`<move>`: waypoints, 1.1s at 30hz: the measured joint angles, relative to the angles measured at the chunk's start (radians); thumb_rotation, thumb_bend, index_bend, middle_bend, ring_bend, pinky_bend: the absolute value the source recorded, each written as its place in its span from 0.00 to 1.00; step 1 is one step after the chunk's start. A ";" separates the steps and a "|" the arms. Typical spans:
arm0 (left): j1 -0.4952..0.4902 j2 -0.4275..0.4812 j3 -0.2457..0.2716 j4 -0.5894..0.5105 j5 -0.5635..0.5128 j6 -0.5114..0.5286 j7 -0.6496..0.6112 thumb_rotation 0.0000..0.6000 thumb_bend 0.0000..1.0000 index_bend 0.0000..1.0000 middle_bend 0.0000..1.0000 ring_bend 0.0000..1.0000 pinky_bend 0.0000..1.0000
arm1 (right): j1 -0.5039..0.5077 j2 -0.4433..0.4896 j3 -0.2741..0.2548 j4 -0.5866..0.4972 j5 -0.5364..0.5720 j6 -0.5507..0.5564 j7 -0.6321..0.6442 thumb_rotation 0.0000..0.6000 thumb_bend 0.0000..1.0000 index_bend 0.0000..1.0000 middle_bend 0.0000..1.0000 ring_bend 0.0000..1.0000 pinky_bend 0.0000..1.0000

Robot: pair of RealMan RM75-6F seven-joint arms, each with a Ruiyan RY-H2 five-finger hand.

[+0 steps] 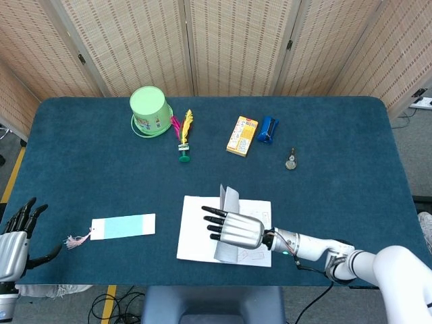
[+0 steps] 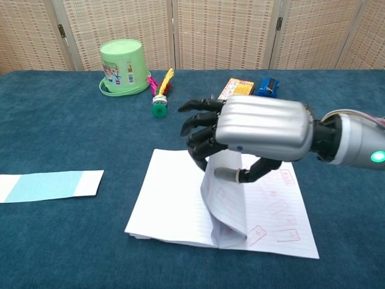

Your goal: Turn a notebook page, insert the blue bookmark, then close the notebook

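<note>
The open notebook (image 1: pixel 196 233) (image 2: pixel 168 198) lies near the table's front edge, its right side covered in red writing. My right hand (image 1: pixel 233 229) (image 2: pixel 252 129) hovers over its middle and pinches one page (image 1: pixel 228 199) (image 2: pixel 225 201) between thumb and fingers, so the page stands up and curls over the spine. The blue bookmark (image 1: pixel 123 227) (image 2: pixel 45 185), a pale blue strip with white ends and a pink tassel, lies flat to the left of the notebook. My left hand (image 1: pixel 15 236) hovers at the table's front left corner, fingers spread, holding nothing.
Along the back stand an upturned green cup (image 1: pixel 150 111) (image 2: pixel 123 67), a feathered shuttlecock (image 1: pixel 183 135) (image 2: pixel 159 90), a yellow box (image 1: pixel 242 135) (image 2: pixel 237 88) and a small blue object (image 1: pixel 268 129) (image 2: pixel 267 86). A small metal item (image 1: pixel 291 160) lies right of them.
</note>
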 measured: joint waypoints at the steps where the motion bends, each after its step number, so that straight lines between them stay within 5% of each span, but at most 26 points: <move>1: 0.000 0.000 0.000 0.001 0.000 -0.001 -0.001 1.00 0.23 0.15 0.04 0.08 0.16 | 0.013 -0.016 0.000 0.014 -0.005 -0.012 0.005 1.00 0.38 0.75 0.42 0.22 0.09; 9: 0.000 -0.003 0.003 0.007 -0.001 -0.007 -0.006 1.00 0.23 0.15 0.04 0.08 0.16 | 0.091 -0.088 0.009 0.077 -0.011 -0.075 0.021 1.00 0.25 0.72 0.36 0.22 0.09; 13: 0.001 -0.004 0.005 0.007 -0.001 -0.009 -0.006 1.00 0.23 0.15 0.04 0.08 0.16 | 0.124 -0.116 0.016 0.094 -0.003 -0.105 0.022 1.00 0.22 0.58 0.31 0.21 0.09; 15: 0.002 -0.003 0.006 0.006 0.000 -0.008 -0.006 1.00 0.23 0.15 0.04 0.08 0.16 | 0.135 -0.130 0.020 0.102 0.004 -0.120 0.022 1.00 0.21 0.49 0.28 0.18 0.09; 18: 0.003 -0.002 0.005 0.006 0.000 -0.007 -0.007 1.00 0.23 0.15 0.04 0.08 0.16 | 0.149 -0.155 0.029 0.116 0.023 -0.148 0.018 1.00 0.16 0.20 0.13 0.08 0.03; 21: 0.002 -0.001 0.004 0.005 0.000 -0.008 -0.007 1.00 0.23 0.15 0.04 0.08 0.16 | 0.161 -0.176 0.042 0.121 0.048 -0.180 0.004 1.00 0.11 0.02 0.02 0.01 0.00; 33: 0.004 0.004 0.002 0.006 0.005 -0.002 -0.018 1.00 0.22 0.15 0.04 0.08 0.16 | 0.162 -0.153 0.113 0.036 0.129 -0.160 -0.072 1.00 0.07 0.00 0.00 0.00 0.00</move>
